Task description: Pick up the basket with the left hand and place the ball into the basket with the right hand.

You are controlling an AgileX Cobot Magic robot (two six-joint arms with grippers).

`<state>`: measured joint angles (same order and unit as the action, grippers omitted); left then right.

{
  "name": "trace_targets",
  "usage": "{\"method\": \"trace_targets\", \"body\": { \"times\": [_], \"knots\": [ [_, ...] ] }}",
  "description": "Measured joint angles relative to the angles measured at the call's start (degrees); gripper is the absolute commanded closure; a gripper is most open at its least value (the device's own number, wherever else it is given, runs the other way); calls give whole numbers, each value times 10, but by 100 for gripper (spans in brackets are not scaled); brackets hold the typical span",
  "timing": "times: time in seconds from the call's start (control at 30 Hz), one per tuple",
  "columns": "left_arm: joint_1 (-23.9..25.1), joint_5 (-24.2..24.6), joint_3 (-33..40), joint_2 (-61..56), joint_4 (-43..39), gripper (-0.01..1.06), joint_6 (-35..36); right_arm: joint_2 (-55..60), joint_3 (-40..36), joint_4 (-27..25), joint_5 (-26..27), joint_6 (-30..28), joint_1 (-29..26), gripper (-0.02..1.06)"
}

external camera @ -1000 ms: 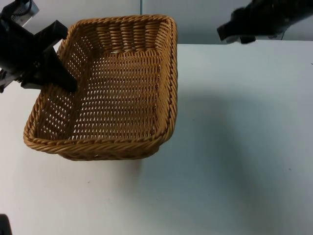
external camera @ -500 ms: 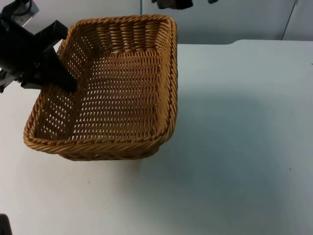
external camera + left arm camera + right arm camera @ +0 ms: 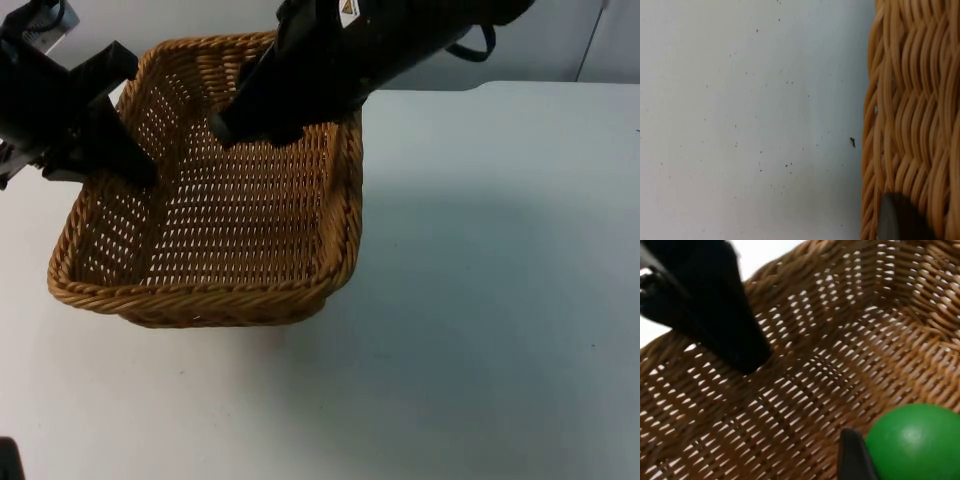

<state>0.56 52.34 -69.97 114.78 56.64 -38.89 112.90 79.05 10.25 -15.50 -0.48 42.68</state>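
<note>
the left gripper (image 3: 125, 160) is clamped on the left wall of the wicker basket (image 3: 250, 290), which looks light and stiff. the right gripper (image 3: 232, 128) hangs over the basket, pinching the green ball (image 3: 915, 440), smooth, likely to roll.

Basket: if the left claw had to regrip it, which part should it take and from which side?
Probably the left side wall of the basket, from above, one finger inside and one outside as the left claw sits now: the wall is thin, upright, and away from the right claw holding the green ball.
</note>
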Motion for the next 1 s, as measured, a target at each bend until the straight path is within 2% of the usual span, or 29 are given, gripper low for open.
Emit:
{"method": "trace_targets", "body": {
  "times": [0.33, 0.63, 1.0],
  "knots": [
    [0, 0, 0, 0, 0, 105, 0, 13, 0, -4, 65, -22, 6, 105],
    [0, 0, 0, 0, 0, 105, 0, 41, 0, -25, 79, -43, 6, 105],
    [0, -1, 0, 0, 0, 105, 0, 60, 47, -41, 77, -51, 7, 105]
  ]
}}
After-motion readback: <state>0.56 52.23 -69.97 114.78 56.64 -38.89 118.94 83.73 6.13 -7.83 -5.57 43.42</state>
